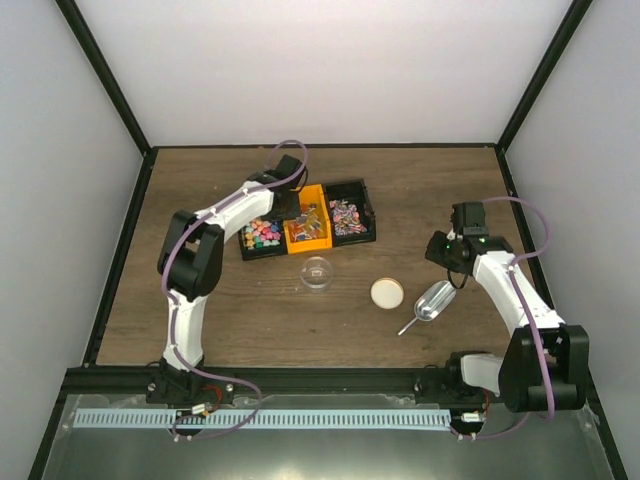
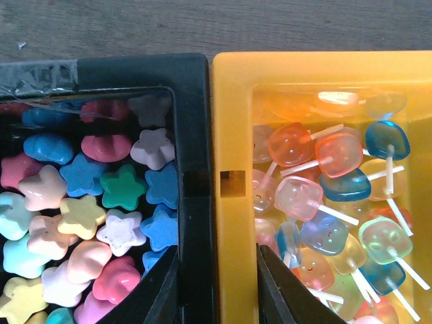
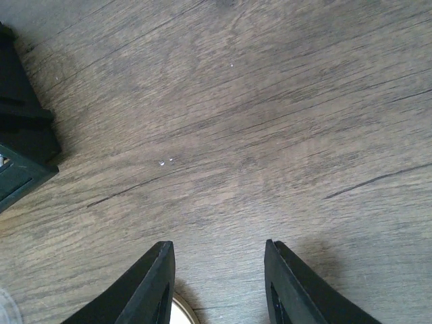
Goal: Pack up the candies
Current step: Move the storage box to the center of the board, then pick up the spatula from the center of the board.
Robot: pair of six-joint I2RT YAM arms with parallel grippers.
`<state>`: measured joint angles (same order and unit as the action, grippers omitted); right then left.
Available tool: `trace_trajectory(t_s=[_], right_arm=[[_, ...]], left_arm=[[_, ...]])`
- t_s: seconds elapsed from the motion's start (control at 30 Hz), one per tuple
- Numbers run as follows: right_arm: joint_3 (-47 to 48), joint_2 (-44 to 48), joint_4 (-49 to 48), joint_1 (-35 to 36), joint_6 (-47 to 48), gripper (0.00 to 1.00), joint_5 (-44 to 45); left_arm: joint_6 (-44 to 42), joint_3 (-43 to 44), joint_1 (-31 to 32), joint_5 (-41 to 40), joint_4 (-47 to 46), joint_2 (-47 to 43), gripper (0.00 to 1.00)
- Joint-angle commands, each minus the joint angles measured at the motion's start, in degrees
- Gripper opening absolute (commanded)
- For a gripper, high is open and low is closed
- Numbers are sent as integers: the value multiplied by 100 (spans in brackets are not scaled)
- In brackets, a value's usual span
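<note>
The candies (image 2: pixel 123 187) lie in two black bins (image 2: pixel 192 135) and an orange bin (image 2: pixel 233 135) between them at the far middle of the desk (image 3: pixel 270 101). The left gripper (image 2: pixel 216 248), narrow, straddles the touching walls of the left black bin and the orange one; I cannot tell whether it clamps them. The right gripper (image 3: pixel 217 243) hangs half open over the desk to the right, holding nothing.

Table (image 1: pixel 200 310) carries left black bin (image 1: pixel 262 238), orange bin (image 1: pixel 308 226) and right black bin (image 1: pixel 350 218) touching in a row, with jar (image 1: pixel 317 272), lid (image 1: pixel 387 292) and scoop (image 1: pixel 432 303) apart in front.

Bright, even light; soft shadows; sharp focus.
</note>
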<state>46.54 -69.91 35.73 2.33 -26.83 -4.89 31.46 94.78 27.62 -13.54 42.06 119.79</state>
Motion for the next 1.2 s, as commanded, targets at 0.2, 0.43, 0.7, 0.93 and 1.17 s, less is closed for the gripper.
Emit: trace_trajectory(t_s=[0.2, 0.43, 0.7, 0.93, 1.17], right_arm=[[395, 92, 564, -239, -880, 52, 191], [417, 791, 1501, -450, -1201, 91, 356], [-169, 1172, 2341, -479, -1567, 70, 221], [-294, 1139, 2512, -487, -1556, 68, 159], [-311, 501, 2437, -487, -1406, 61, 40]], left_arm=[[483, 113, -165, 146, 3, 36, 9], [392, 180, -270, 266, -7, -4, 50], [296, 213, -268, 122, 52, -415, 91], [351, 242, -261, 256, 38, -710, 98], [338, 182, -250, 257, 41, -986, 100]])
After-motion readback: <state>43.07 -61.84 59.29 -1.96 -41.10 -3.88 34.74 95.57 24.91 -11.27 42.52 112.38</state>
